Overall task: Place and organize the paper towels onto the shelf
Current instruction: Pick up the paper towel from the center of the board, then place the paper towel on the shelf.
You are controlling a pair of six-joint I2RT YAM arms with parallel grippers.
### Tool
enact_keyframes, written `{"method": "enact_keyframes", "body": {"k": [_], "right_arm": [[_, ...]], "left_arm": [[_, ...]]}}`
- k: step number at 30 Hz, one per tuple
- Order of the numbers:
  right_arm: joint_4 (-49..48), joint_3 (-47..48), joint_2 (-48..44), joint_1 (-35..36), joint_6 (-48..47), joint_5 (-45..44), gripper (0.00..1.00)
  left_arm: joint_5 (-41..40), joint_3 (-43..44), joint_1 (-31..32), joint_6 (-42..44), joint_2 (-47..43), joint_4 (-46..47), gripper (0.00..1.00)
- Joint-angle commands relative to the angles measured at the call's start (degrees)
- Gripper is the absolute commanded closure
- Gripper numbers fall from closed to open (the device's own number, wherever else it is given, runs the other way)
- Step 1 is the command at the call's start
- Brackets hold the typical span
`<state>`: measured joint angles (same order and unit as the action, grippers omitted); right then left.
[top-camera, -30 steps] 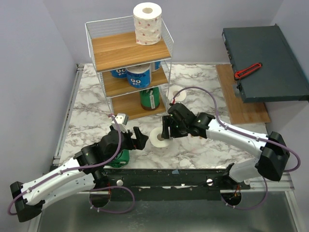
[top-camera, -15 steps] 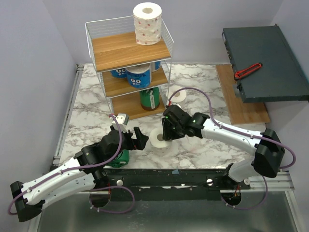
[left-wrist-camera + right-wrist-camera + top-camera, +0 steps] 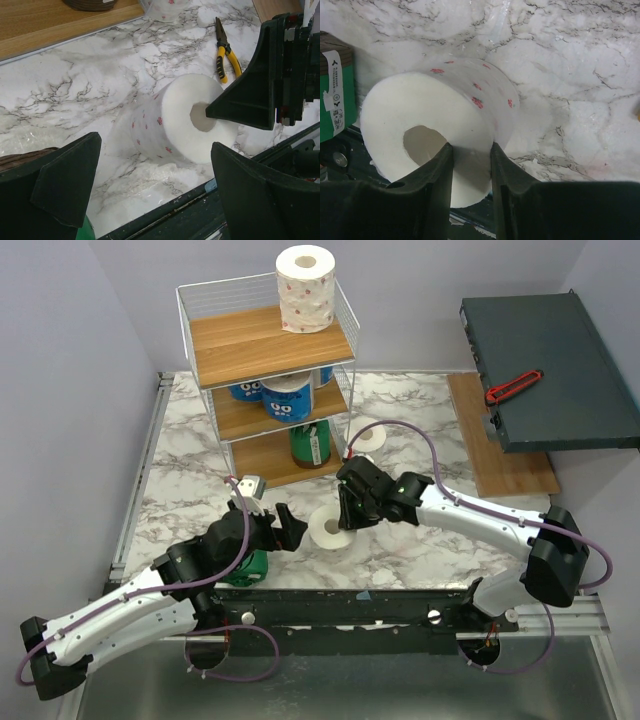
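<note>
— While looking down from above, where to find the loose speckled roll (image 3: pixel 329 527)?
— Low and centre, standing upright on the marble table (image 3: pixel 190 490), below and right of the shelf (image 3: pixel 250 345) and apart from it
— And the right pincer (image 3: pixel 340 518)?
— Pinching that roll's wall: one finger (image 3: pixel 430 195) inside the hollow core, the other against the outer wrap, white paper between; plain to see in the lower half of the right wrist view
— And the left pincer (image 3: pixel 155 150)?
— Spread wide, gripping nothing; both dark fingers low in the left wrist view, the roll standing beyond them, touched by neither
— What else on the shelf?
— Upright at the right rear of the top board, a second speckled roll (image 3: pixel 305 288); on the middle board, blue rolls (image 3: pixel 287 398) with cartoon eyes; on the bottom board, a green roll (image 3: pixel 311 444), upright
— Anything more on the table?
— Right of the shelf's foot, another white roll (image 3: pixel 370 437); at lower left, a green-wrapped one (image 3: pixel 255 565) half hidden under the left arm; at upper right of the left wrist view, yellow-handled pliers (image 3: pixel 223 50)
— Upper right of the top view?
— Lying there, a dark flat box (image 3: pixel 550 370) with a red cutter (image 3: pixel 514 386) on it
</note>
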<state>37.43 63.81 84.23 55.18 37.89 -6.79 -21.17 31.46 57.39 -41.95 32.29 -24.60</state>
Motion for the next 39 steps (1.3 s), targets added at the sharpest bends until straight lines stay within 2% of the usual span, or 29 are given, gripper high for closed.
{"method": "enact_keyframes", "body": {"k": [1, 5, 9, 16, 22, 26, 32, 39], "right_arm": [[2.04, 2.38, -0.5, 0.46, 0.15, -0.58, 0.76], [4.6, 4.86, -3.01, 0.46, 0.42, -2.01, 0.82], [8.73, 9.92, -6.11, 0.52, -0.11, -3.78, 0.82], [18.3, 29.07, -6.06, 0.46, -3.35, -7.48, 0.82], [20.62, 47.56, -0.56, 0.47, -6.21, -10.38, 0.82], [19.9, 57.3, 3.67, 0.45, -7.23, -11.86, 0.82], [15.69, 66.32, 8.61, 0.37, -7.77, -14.45, 0.82], [8.53, 69.92, 10.89, 0.37, -7.57, -15.13, 0.82]], "left_arm": [[0.79, -0.22, -0.08, -0.56, -0.69, -0.1, 0.04], [-0.62, -0.1, -0.08, -1.0, -1.92, -1.18, 0.04], [-3.02, -0.2, -0.08, -1.61, -4.54, -2.05, 0.04], [-7.95, -0.75, -0.06, -2.25, -10.3, -2.93, 0.04], [-10.06, -0.51, -0.1, 0.19, -14.33, -1.28, 0.05], [-10.94, 1.61, -0.17, 3.34, -14.59, -0.56, 0.05], [-12.03, 5.96, -0.17, 8.0, -12.22, 0.56, 0.05], [-13.51, 9.1, -0.16, 12.25, -9.5, 3.59, 0.05]]}}
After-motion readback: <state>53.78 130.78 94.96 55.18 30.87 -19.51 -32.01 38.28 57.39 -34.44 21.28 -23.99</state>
